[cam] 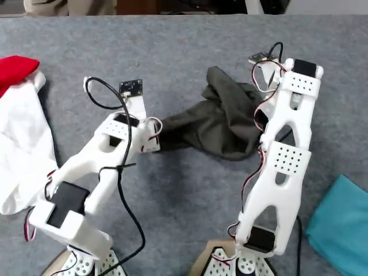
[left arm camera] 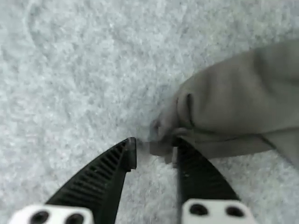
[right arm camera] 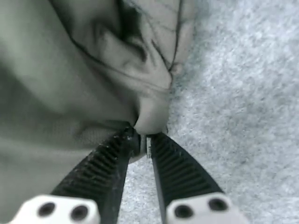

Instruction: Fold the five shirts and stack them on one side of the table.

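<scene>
My right gripper is pinched tight on a fold of the olive shirt bunched mid-way across the table, but my left gripper sits spread around just its corner, so I reckon that thin hem slips out if I close sloppy.

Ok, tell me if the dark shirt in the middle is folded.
Not folded. The dark shirt lies crumpled, with loose humps and creases; the right gripper pinches one edge, the left gripper straddles another.
</scene>
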